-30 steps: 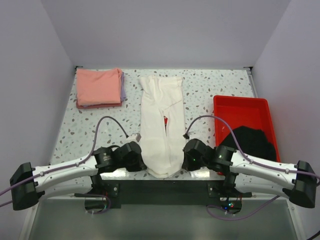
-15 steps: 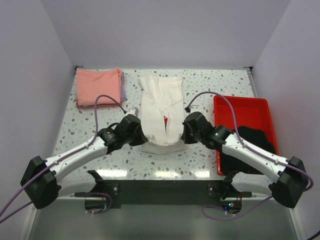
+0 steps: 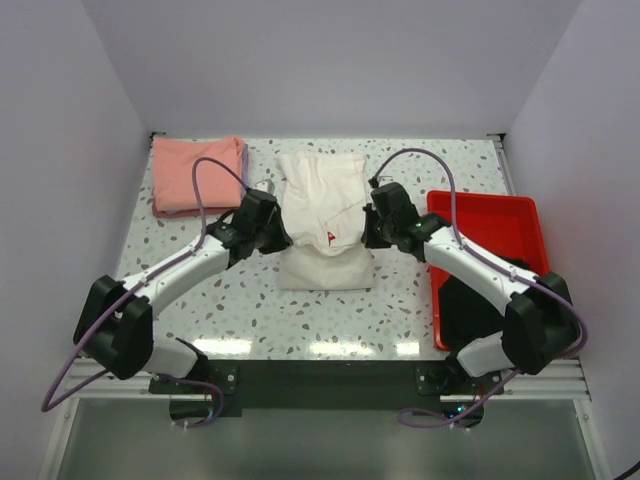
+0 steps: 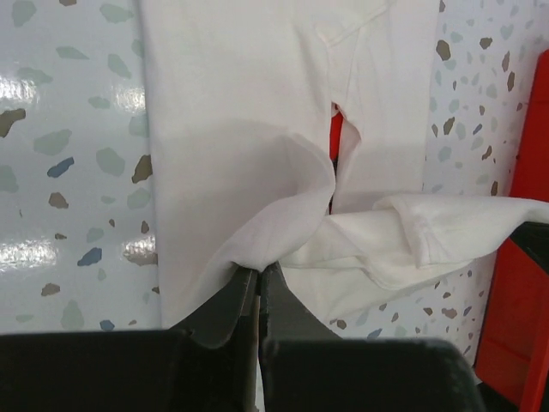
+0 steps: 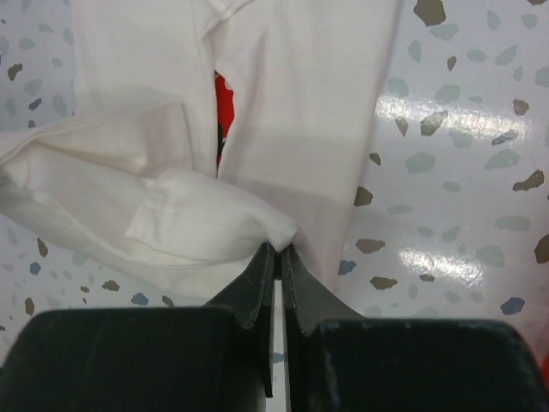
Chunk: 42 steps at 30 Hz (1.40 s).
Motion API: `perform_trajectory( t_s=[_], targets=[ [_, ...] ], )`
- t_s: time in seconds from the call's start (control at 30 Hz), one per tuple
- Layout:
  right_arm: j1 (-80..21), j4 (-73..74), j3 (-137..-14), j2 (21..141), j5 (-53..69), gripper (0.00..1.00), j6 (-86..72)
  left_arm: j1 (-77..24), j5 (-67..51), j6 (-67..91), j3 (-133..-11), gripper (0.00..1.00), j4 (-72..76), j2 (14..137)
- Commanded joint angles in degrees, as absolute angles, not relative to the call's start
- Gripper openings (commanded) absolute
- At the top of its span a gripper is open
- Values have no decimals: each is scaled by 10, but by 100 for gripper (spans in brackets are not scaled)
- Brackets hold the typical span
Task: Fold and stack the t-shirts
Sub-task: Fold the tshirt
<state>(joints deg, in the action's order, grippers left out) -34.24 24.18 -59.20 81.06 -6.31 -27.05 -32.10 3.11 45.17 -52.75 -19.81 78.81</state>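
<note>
Left pincer [image 4: 257,268]: jaws pressed together, pinching a corner of the cream-white t-shirt [image 3: 322,200].
Right pincer [image 5: 280,249]: jaws likewise together, pinching the other corner.
Cream-white t-shirt: mid-counter [image 3: 420,170], near end doubled over toward 12 o'clock.
Pink t-shirt [image 3: 195,172]: folded at 10 o'clock, on the lavender t-shirt [image 3: 245,172], only its edge showing.
Red tray [image 3: 480,205]: 3 o'clock.

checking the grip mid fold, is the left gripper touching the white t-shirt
Touching. The left wrist view shows the left gripper shut on a pinched fold of the cream-white t-shirt, cloth caught between its tips.
</note>
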Motion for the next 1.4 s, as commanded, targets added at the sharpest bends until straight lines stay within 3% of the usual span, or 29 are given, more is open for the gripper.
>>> perform_trajectory(
  t_s=[0.0,0.73,1.17,1.27,1.37],
  targets=[
    [-325,208,-637,840,-38,0,-246,-296,3,417,-563,0,-150,823],
    [-252,192,-724,984,39,2,-230,-238,-55,359,-649,0,-118,947],
    [-243,195,-766,1056,41,10,-221,-216,-72,352,-670,0,-122,1018],
    [-240,198,-778,1075,29,16,-221,-209,-88,346,-678,6,-119,1034],
    [-239,216,-801,1091,16,31,-214,-208,-94,340,-693,24,-124,1041]
  ],
)
